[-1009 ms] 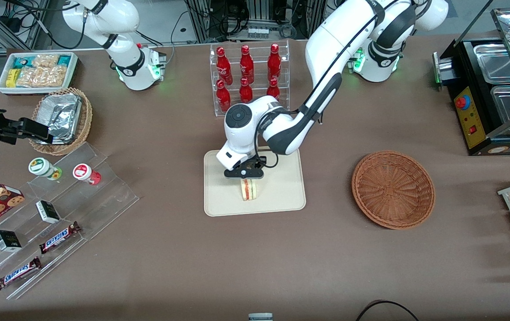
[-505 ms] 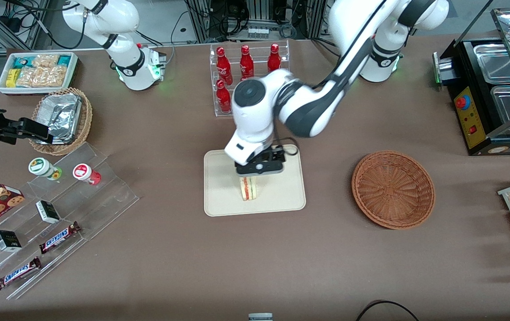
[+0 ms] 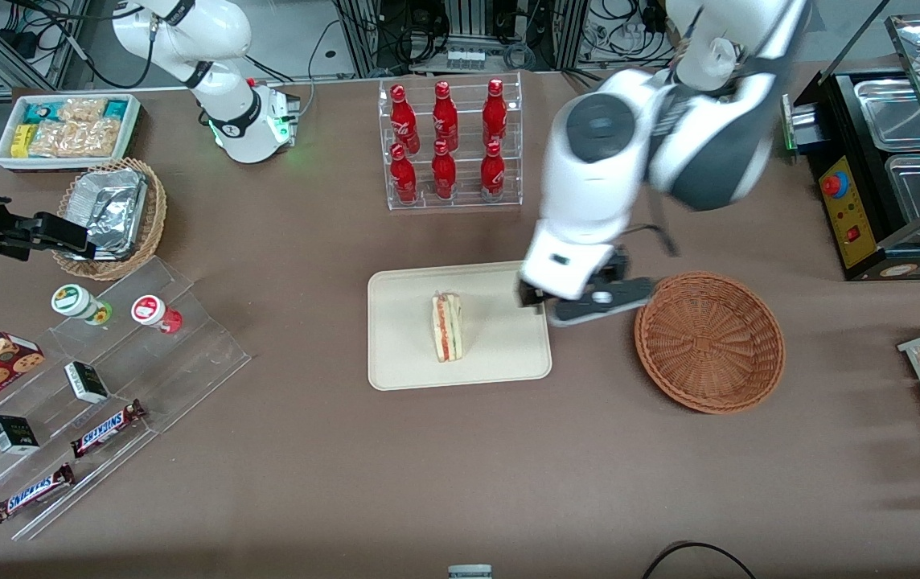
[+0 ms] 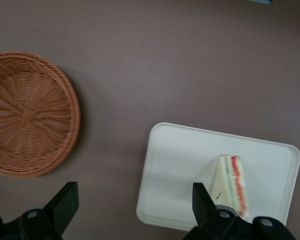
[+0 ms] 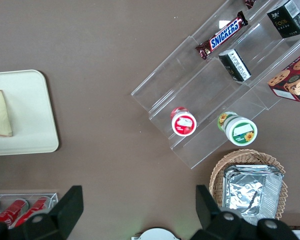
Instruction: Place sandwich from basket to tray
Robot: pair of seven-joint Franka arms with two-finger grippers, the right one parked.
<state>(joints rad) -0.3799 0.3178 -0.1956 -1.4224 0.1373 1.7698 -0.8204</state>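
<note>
A clear rack of red bottles [image 3: 449, 145] stands mid-table, with Snickers bars [image 3: 108, 426] on clear tiered steps [image 3: 186, 354].

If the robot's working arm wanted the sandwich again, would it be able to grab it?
Probably yes. The sandwich lies alone on the tray with nothing over or against it. The gripper hangs open just past the tray's edge, beside the basket, so the way looks free.

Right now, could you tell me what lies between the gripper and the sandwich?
Only bare tray: the open gripper hangs over its edge nearest the basket, the sandwich rests mid-tray; the front view shows it.
</note>
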